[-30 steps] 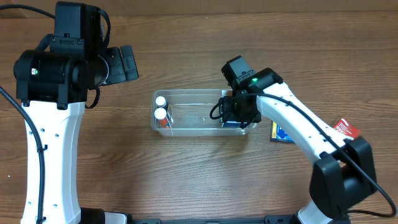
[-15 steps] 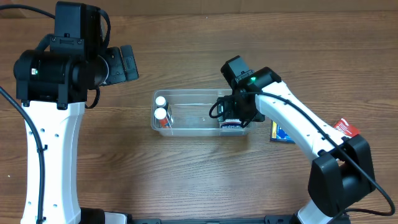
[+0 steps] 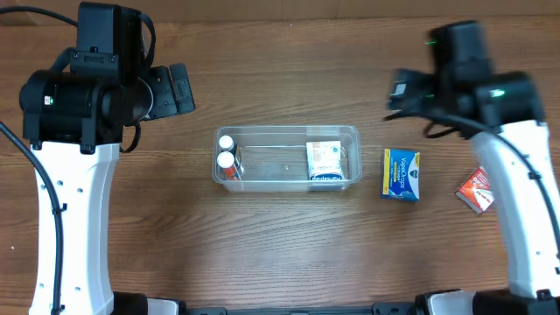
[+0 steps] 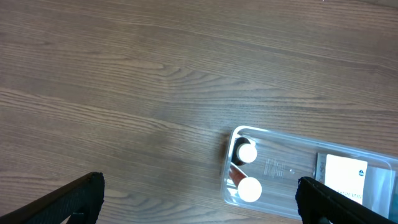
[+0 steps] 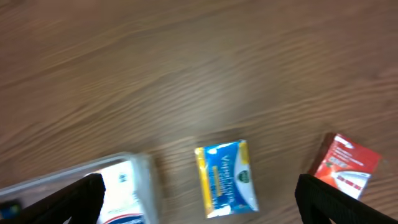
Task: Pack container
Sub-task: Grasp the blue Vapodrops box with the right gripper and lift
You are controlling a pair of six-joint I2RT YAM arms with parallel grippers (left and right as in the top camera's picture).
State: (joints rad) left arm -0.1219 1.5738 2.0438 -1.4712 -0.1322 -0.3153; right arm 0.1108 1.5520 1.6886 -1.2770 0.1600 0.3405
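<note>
The container [image 3: 289, 130], a clear shallow tub, sits on the wooden table [image 3: 280, 254] between the two arms, off to one side of each gripper and touched by neither. The left gripper [image 4: 200, 203] is held clear of the table with its fingers [image 4: 71, 198] spread wide and nothing between them. In its wrist view, bare wood and the tub's bottle end fill the gap and the rest of the tub lies ahead of the finger at the picture's right edge. Two white-capped bottles [image 3: 227, 161] stand upright side by side at the tub's end nearer this gripper. A white box [image 3: 325, 161] lies flat at the opposite end, the one nearer the right gripper [image 5: 205, 203]. That gripper is likewise splayed wide and empty, and its wrist view is somewhat blurred. A blue-and-yellow box [image 5: 227, 177] lies flat on the table ahead of the gap between its fingers. A red packet [image 5: 346, 163] rests ahead of one finger, and the tub's box end shows ahead of the other. From overhead, the blue-and-yellow box lies just beside the tub's end without touching it, and the red packet lies farther out on the same side.
</note>
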